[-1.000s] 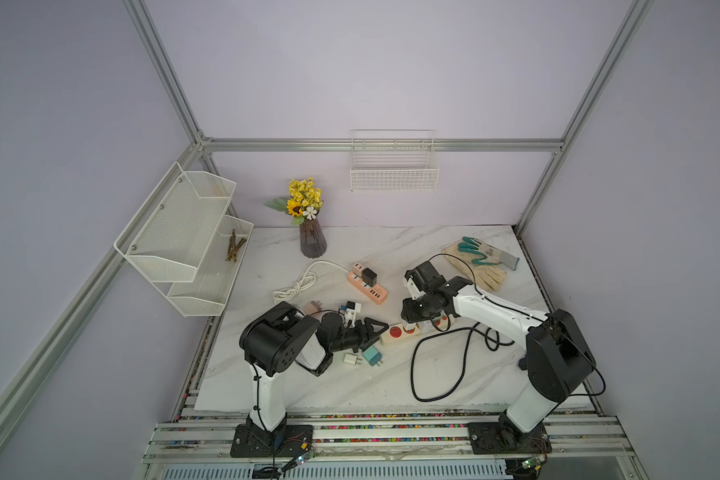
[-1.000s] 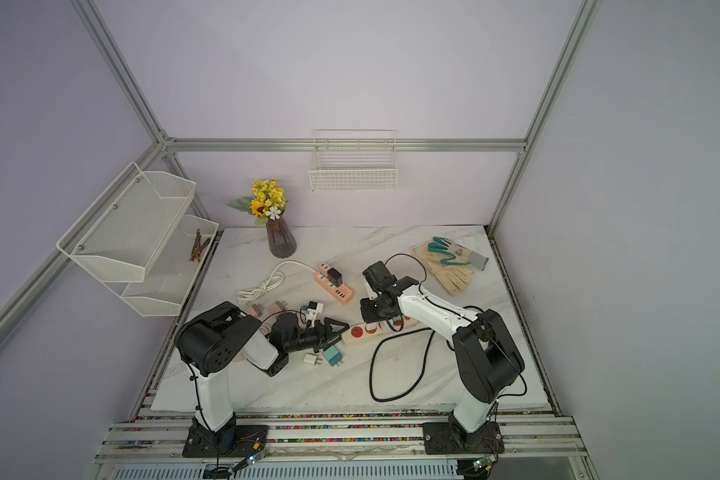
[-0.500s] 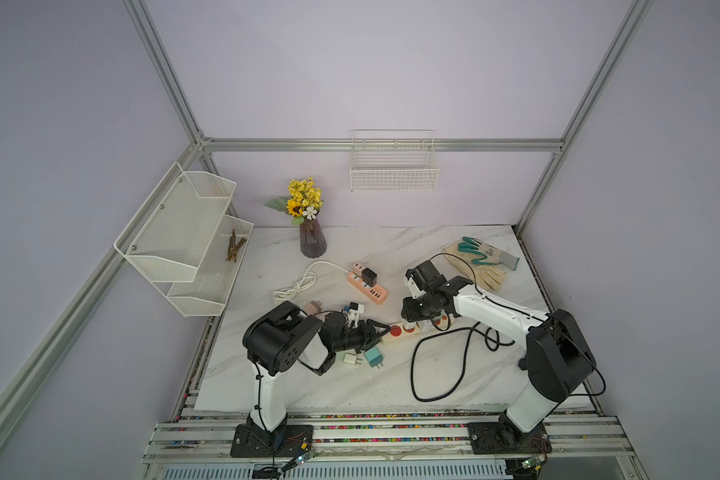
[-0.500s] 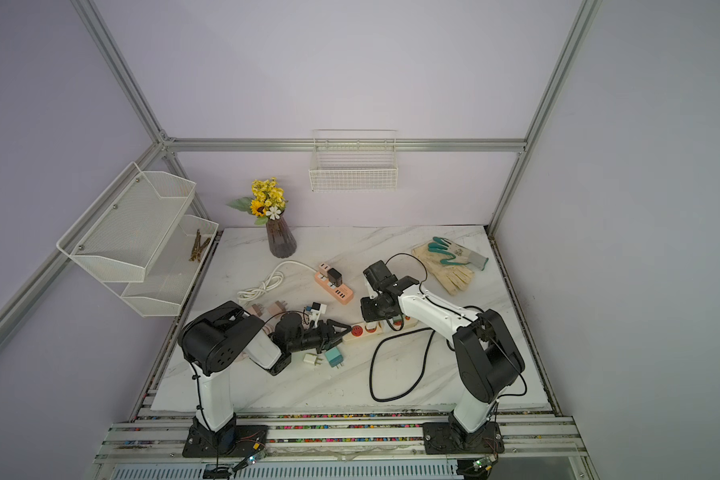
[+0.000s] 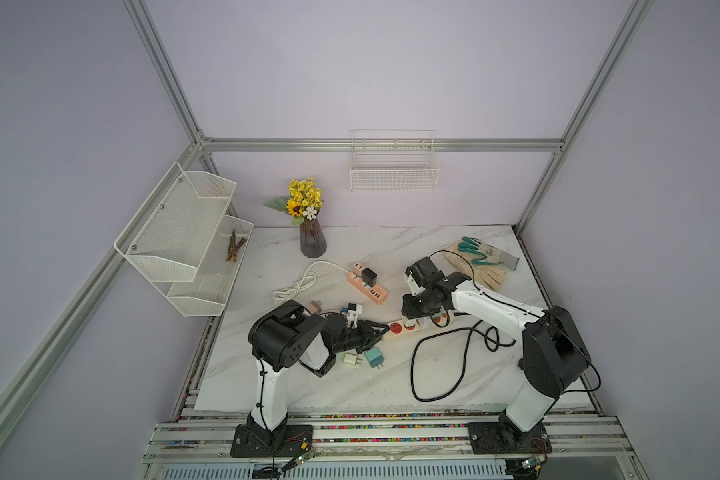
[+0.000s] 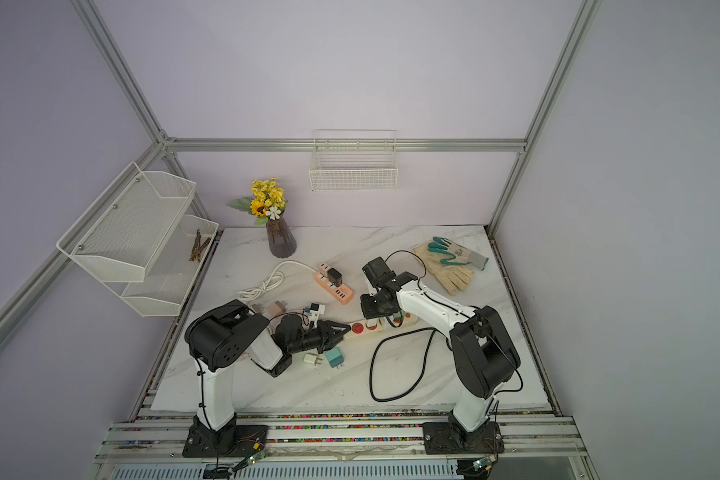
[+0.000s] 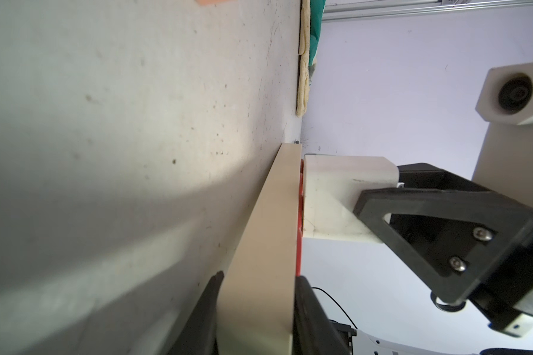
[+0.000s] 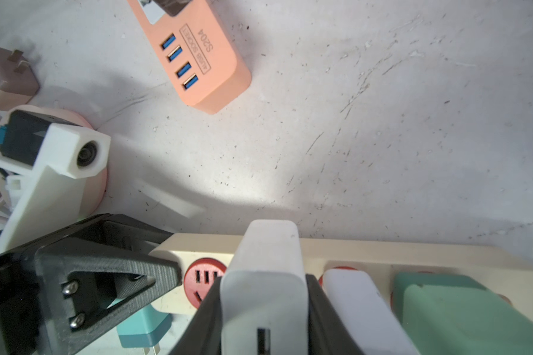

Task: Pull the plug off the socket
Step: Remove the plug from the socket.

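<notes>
Right gripper (image 8: 263, 304) is clamped over the white plug (image 8: 268, 255), jaws snug on its two broad sides. That plug stands upright just past the empty red socket (image 8: 205, 278) at the end of the cream power strip (image 8: 366, 250), which lies about mid-tabletop (image 5: 391, 249), long axis roughly parallel to the front edge. Left gripper (image 5: 384, 328) lies along that axis and pinches the strip's free end, one finger on top, one beneath, apparently in contact. So the pull should go straight up, square to the strip, right arm lifting, left anchoring.
</notes>
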You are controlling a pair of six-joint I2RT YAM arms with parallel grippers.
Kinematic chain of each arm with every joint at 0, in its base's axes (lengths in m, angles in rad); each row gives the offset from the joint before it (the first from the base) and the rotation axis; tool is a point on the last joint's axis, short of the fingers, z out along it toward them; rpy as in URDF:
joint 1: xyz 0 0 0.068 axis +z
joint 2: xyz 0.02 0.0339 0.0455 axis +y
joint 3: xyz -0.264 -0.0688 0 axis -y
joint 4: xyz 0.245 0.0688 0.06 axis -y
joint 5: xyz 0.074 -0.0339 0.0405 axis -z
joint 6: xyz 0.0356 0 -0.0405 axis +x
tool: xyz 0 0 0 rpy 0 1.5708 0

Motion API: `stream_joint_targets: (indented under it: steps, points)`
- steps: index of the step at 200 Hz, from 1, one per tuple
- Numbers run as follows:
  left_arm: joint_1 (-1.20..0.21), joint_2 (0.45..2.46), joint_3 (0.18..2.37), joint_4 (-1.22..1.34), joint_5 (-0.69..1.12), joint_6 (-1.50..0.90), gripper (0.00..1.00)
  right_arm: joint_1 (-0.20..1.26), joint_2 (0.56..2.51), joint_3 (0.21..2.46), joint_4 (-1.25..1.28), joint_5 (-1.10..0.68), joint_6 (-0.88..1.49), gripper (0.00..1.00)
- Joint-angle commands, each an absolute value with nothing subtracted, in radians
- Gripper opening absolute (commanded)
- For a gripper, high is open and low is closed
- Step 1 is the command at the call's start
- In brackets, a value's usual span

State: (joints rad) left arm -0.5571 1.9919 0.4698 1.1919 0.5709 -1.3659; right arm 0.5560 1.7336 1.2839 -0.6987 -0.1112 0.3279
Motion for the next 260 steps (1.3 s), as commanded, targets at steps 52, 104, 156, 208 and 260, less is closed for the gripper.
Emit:
stream_joint_targets:
  steps: [52,104,156,208,260]
  points:
    - [-0.534,2.078,0.390,1.015,0.471,-1.337,0.00,0.516,1.773,1.482,-0.787,-0.116,0.273,0.00]
    - [-0.528,2.102,0.395,0.960,0.468,-1.340,0.00,0.559,1.719,1.336,-0.685,-0.010,0.199,0.00]
    - [-0.520,2.127,0.401,0.912,0.461,-1.343,0.00,0.548,1.681,1.395,-0.637,-0.067,0.361,0.00]
    - [-0.520,2.086,0.426,0.773,0.442,-1.286,0.00,0.538,1.873,1.701,-0.967,0.002,0.344,0.00]
    - [-0.518,2.128,0.426,0.802,0.450,-1.308,0.00,0.648,1.672,1.353,-0.689,0.078,0.240,0.00]
